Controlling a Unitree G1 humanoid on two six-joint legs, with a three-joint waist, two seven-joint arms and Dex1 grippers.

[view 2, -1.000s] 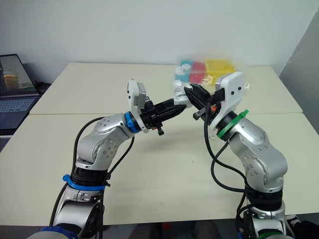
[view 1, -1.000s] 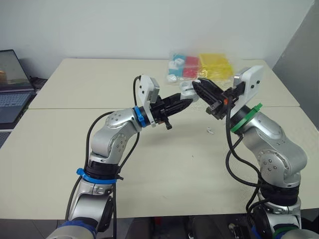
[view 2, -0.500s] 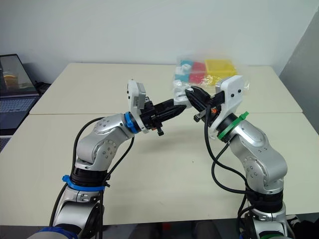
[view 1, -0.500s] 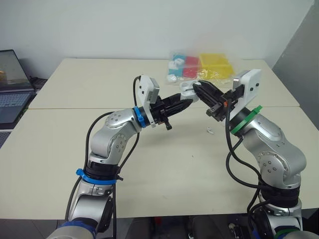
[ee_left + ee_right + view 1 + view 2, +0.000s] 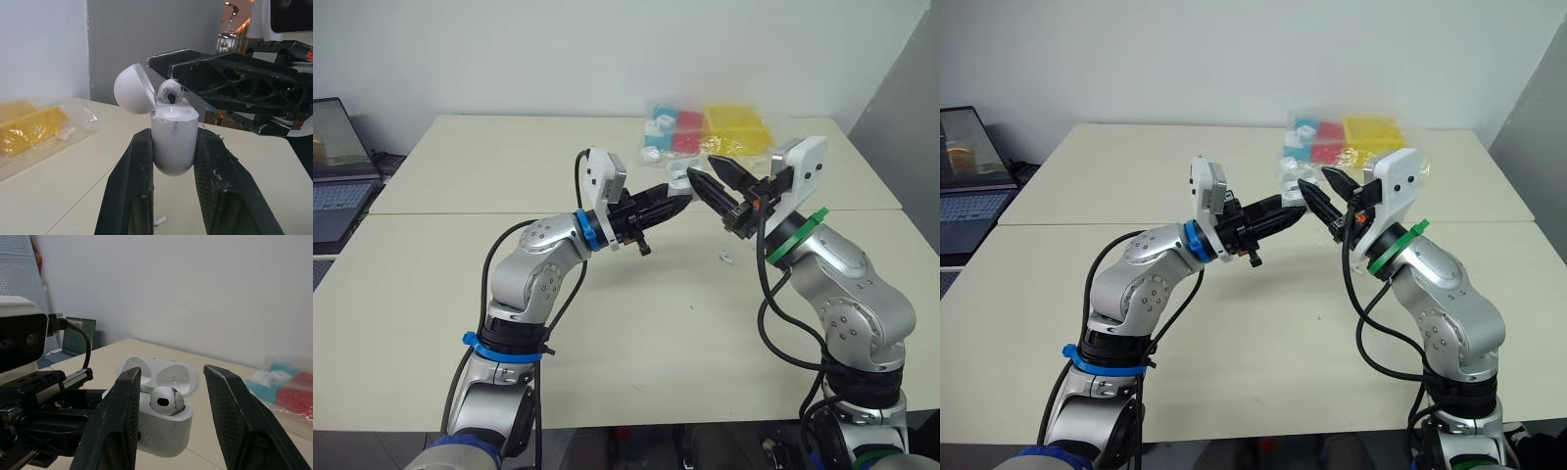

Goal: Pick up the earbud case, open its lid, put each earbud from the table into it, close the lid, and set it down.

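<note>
Up above the table (image 5: 460,166), left gripper (image 5: 171,133) clamps the earbud case (image 5: 173,152) upright, lid (image 5: 131,90) flipped open, so the earbud (image 5: 169,92) can seat; right gripper (image 5: 172,372) is partly open, empty. Other earbud (image 5: 725,258) lies on the table.

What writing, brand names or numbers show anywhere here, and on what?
None can be read.
The earbud case: no lettering on it.
The laptop screen: too blurred to read.
The plastic bag: no legible label.

Bright even light, soft shadows, sharp
</note>
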